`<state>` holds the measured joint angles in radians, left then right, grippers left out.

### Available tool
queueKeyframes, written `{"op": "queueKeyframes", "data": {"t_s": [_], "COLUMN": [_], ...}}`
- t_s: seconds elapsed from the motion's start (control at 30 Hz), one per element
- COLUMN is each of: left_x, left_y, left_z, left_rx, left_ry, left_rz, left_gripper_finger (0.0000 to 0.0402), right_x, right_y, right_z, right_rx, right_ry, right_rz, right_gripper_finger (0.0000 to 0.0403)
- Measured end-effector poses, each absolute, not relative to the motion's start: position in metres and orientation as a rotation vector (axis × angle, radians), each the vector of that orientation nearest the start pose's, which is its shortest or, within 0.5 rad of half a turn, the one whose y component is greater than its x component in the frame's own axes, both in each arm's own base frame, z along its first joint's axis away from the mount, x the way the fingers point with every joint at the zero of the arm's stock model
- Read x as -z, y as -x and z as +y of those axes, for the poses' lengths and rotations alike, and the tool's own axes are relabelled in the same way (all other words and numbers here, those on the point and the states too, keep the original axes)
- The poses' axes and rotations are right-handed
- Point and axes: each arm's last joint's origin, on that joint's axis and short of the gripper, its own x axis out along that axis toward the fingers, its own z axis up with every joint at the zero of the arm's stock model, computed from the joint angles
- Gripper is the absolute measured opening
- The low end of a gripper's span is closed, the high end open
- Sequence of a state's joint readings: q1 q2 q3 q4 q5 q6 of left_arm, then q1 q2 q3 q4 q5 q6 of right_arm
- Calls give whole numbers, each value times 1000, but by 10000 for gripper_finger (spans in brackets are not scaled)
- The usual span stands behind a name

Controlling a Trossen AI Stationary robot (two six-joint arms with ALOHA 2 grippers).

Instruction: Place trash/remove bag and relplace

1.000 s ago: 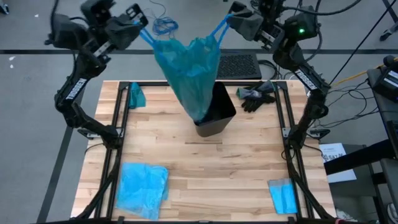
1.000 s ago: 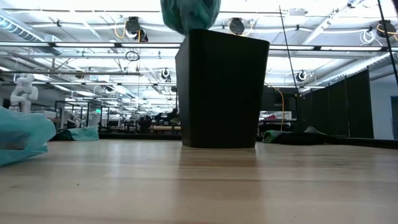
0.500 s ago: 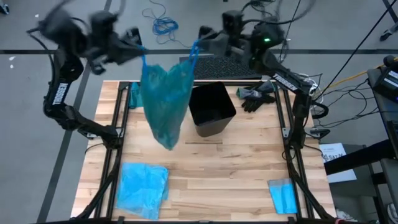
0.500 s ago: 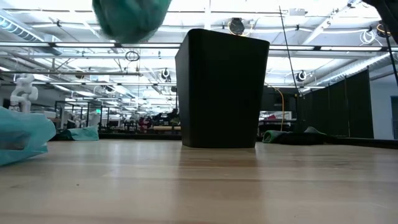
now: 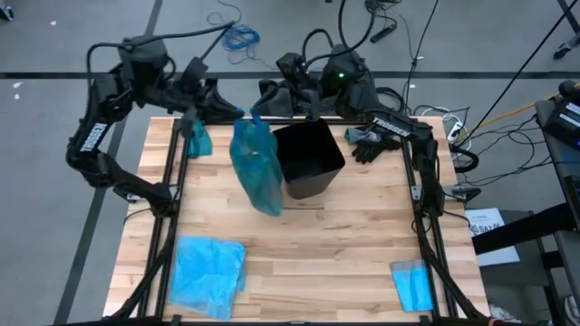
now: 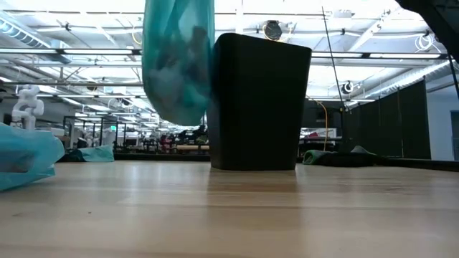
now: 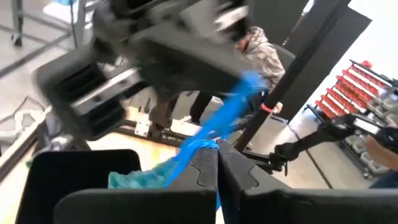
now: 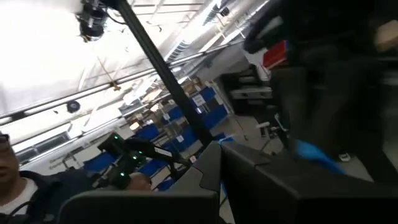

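Mostly blurred, both grippers' grips on bag, contents murky

"trossen" is printed in white on both arms.

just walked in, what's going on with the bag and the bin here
Both arms hold the teal bag by its handles, left gripper and right gripper shut close together above it. The bag hangs clear of the table, beside the black bin, with scraps showing inside it in the low view. The bin has no liner. A lighter blue bag lies flat on the table's near left part.
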<state>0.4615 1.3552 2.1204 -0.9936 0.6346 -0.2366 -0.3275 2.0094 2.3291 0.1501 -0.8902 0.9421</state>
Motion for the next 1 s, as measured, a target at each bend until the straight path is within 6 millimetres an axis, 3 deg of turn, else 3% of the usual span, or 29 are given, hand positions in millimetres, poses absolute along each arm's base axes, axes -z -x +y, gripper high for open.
{"op": "queueKeyframes", "data": {"t_s": [0.2, 0.33, 0.43, 0.6, 0.7, 1.0], "left_x": [-551, -531, -516, -485, -470, -469], "left_y": [-167, -164, -173, -185, -178, -138], "left_z": [66, 68, 73, 77, 74, 58], "left_rx": [69, -52, -58, 4, -9, -83], "left_ry": [321, 313, 313, 349, 384, 418], "left_rz": [243, 429, 473, 456, 409, 162], "left_gripper_finger": [0, 0, 0, 0, 0, 0], "right_x": [-507, -487, -471, -457, -459, -459], "right_y": [-408, -412, -417, -433, -432, -431], "right_z": [-126, -134, -138, -139, -135, -140], "right_rx": [-622, -515, -453, -468, -477, -461], "right_ry": [-631, -624, -603, -625, -604, -603], "right_rz": [-49, 74, 146, 156, 151, 146], "right_gripper_finger": [0, 0, 0, 0, 0, 0]}}
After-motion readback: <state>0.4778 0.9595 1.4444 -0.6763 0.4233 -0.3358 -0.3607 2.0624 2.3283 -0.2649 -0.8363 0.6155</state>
